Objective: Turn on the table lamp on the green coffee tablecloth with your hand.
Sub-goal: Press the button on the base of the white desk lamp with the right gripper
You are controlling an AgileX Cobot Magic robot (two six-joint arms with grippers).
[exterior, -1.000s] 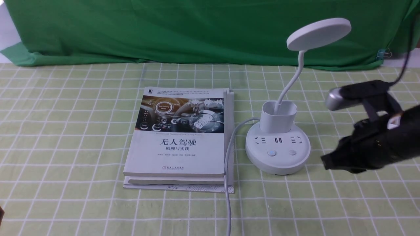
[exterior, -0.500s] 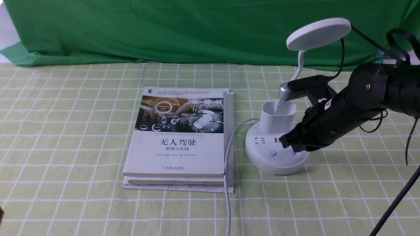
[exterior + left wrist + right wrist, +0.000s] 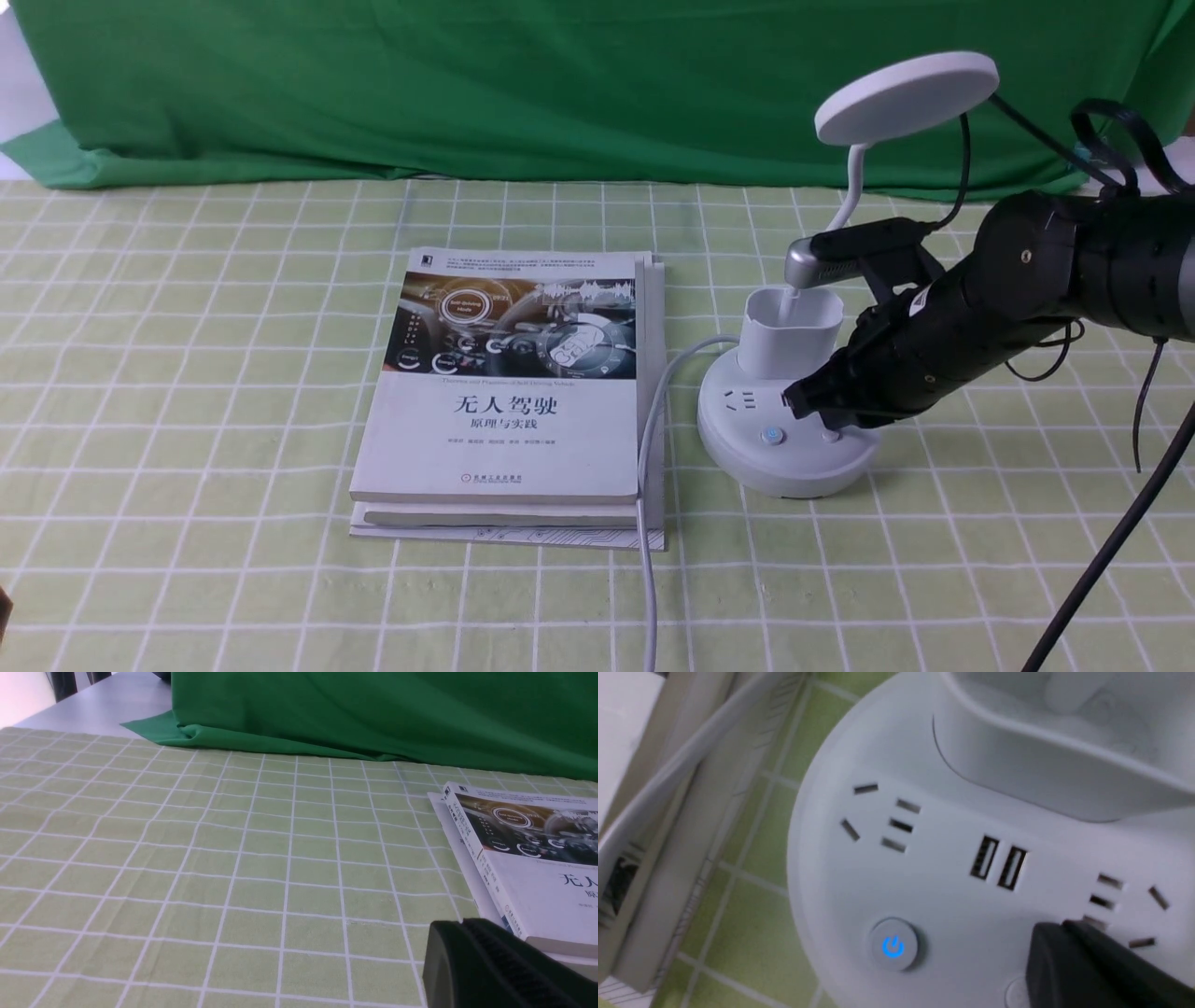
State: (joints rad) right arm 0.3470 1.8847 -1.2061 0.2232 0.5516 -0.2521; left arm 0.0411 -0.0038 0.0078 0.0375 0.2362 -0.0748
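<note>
Front view puts a green backdrop (image 3: 560, 84) at 12 o'clock, with the checked tablecloth (image 3: 187, 373) spread in front of it. Two stacked books (image 3: 513, 392) lie flat at the cloth's centre. The right arm (image 3: 1074, 271) reaches in from 3 o'clock, angled down toward the lamp (image 3: 789, 341). The lamp stands upright on the tablecloth just beside the books, at their 3 o'clock, its disc head (image 3: 907, 96) raised toward 1 o'clock. A white cord (image 3: 649, 467) leaves the base (image 3: 747, 453) at 9 o'clock and runs along the books' edge toward 6 o'clock.

The right end effector (image 3: 812, 403) hangs low over the base's 3 o'clock half. The right wrist view shows only one black finger (image 3: 1083, 961), but the end effector is closed. That finger overlaps a plain button (image 3: 1013, 994); contact is unclear. At that button's 9 o'clock, the power button (image 3: 893, 945) glows blue.

The left end effector (image 3: 467, 956) shows only a black edge above the cloth near the books; it is closed.
</note>
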